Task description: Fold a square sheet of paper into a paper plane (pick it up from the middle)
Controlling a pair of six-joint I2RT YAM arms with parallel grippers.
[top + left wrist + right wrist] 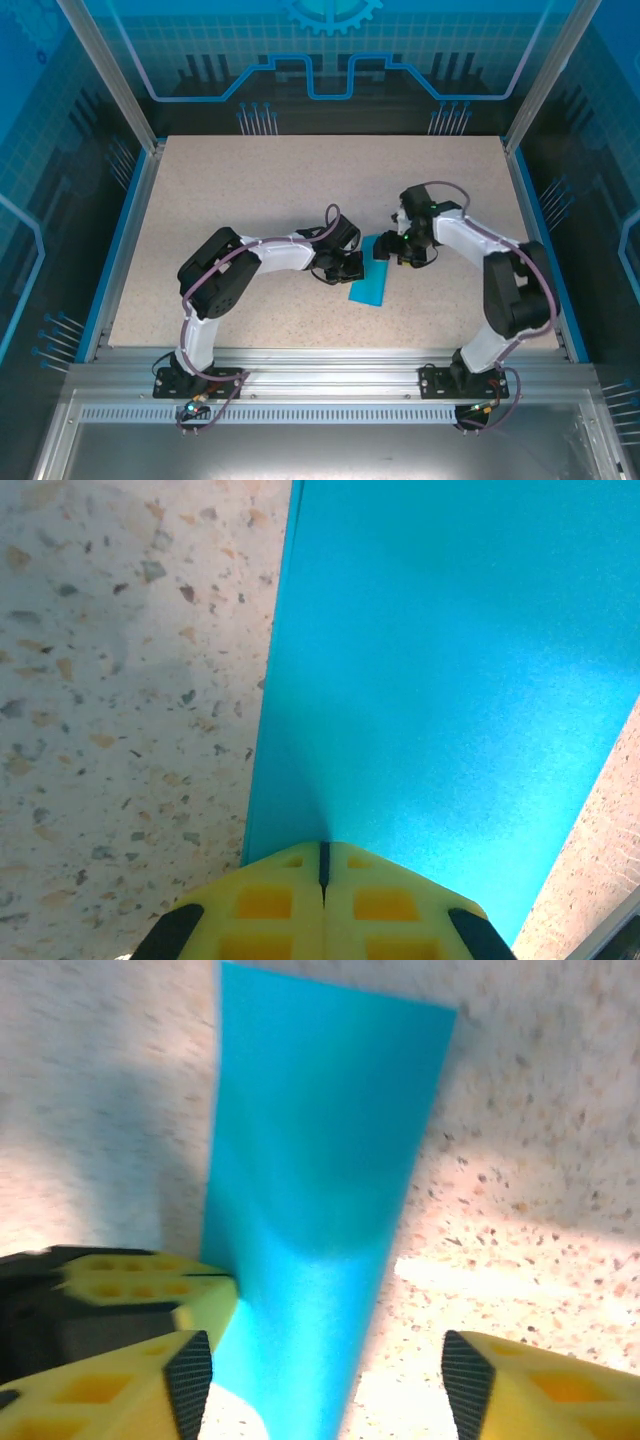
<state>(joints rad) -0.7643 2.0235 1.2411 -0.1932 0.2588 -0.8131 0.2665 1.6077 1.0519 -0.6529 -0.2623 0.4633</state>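
The square sheet of paper [371,276] is teal-blue and lies folded into a narrow rectangle in the middle of the table. My left gripper [349,267] is at its left long edge. In the left wrist view the yellow fingers [385,905] are pressed together on that edge, and the sheet of paper [440,650] spreads away ahead of them. My right gripper [398,252] is over the sheet's right long edge. In the right wrist view it [328,1385] stands open astride the paper [320,1160]. The paper bends upward where the left gripper's fingers [150,1280] pinch it.
The speckled tabletop [300,190] is bare around the paper. Blue side rails [128,230] and an aluminium frame border the table. Both arm bases [190,375] sit at the near edge.
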